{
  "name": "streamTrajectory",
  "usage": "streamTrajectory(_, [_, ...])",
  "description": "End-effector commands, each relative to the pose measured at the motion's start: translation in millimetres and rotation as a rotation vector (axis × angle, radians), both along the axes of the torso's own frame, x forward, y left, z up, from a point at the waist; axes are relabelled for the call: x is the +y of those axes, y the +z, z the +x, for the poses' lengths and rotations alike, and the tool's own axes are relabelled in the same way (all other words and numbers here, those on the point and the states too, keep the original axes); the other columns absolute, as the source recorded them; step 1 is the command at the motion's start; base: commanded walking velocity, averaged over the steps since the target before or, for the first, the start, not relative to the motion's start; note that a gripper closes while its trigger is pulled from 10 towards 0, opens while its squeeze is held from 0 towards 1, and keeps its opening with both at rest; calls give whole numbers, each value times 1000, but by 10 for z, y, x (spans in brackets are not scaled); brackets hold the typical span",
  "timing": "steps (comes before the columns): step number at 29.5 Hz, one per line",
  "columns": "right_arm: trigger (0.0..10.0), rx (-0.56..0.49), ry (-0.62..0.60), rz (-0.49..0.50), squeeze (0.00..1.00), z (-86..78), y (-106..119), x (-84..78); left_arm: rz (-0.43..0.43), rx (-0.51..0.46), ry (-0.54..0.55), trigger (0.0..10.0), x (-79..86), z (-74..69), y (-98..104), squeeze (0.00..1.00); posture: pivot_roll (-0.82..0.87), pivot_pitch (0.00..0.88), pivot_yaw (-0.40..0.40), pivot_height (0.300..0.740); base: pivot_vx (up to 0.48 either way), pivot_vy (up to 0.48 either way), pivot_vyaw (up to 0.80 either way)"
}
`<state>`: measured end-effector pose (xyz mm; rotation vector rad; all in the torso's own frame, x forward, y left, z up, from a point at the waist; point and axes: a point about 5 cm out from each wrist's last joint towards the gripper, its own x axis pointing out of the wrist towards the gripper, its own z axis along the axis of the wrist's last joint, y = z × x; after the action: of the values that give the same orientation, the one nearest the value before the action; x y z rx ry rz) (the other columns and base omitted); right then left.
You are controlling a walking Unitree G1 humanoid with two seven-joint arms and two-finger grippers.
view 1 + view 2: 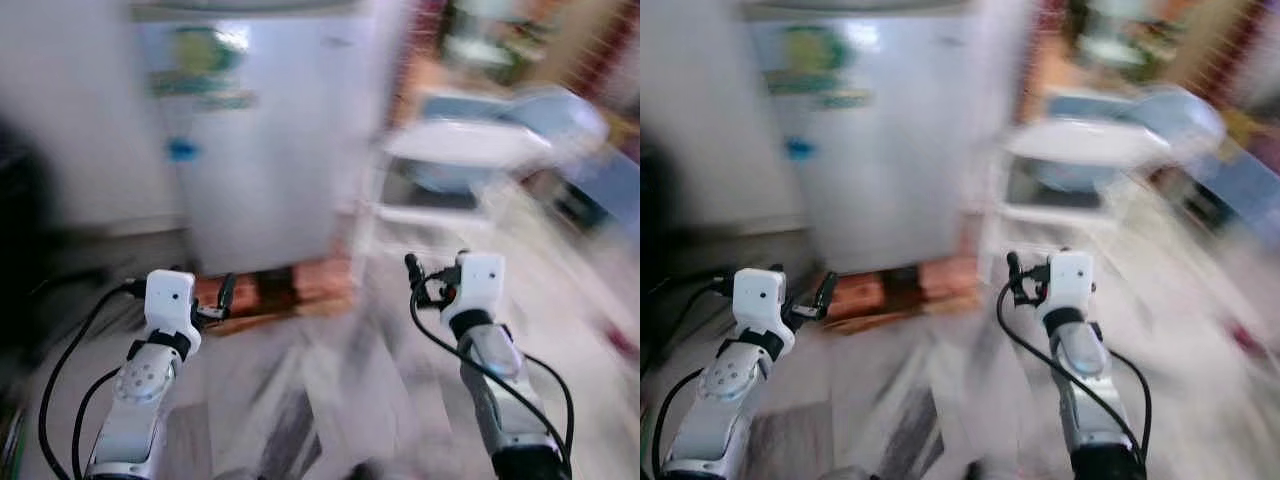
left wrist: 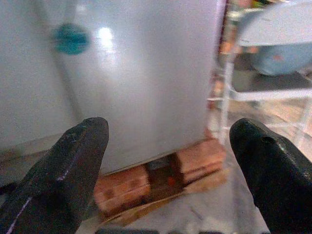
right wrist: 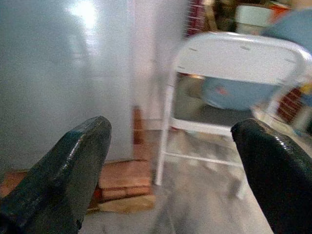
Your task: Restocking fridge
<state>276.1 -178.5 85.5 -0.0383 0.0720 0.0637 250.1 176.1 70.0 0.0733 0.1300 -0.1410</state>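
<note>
Motion blur smears everything. The shut fridge (image 1: 265,130) stands on bricks (image 2: 161,178); a white chair (image 3: 229,87) beside it. Left gripper (image 2: 170,161) and right gripper (image 3: 170,161) gape wide, empty, short of the fridge.

Two black fingers (image 2: 68,170) of the left gripper (image 2: 170,170) spread wide apart and empty, framing a closed silver fridge (image 2: 146,83) with a blurred teal sticker (image 2: 71,39), raised on red bricks (image 2: 161,178) over a pale floor (image 2: 204,214), a white folding chair (image 2: 268,63) just beside it.
</note>
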Motion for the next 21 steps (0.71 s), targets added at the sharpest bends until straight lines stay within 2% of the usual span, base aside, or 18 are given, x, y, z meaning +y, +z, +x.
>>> streamTrajectory(1, [10000, -15, -29, -8, 0, 12, 44, -69, -17, 6, -27, 10000, -74, -3, 7, 0, 67, 0, -3, 740, 0, 469, -800])
streamTrajectory(5, [10000, 17, -15, -6, 0, -3, 3, 12, -6, 2, -29, 10000, -76, 7, 15, 0, 63, 0, -1, 740, 0, 471, -200])
streamTrajectory(10, [10000, 10, -11, 0, 0, 5, 18, 41, 25, 8, -25, 10000, -97, -42, -27, 0, 57, 0, 10, 740, 0, 0, 0])
streamTrajectory(21, [10000, 7, -13, -3, 0, 7, 25, 36, 27, 5, -25, 10000, -101, -38, -23, 0, 57, 0, 11, 740, 0, 0, 0])
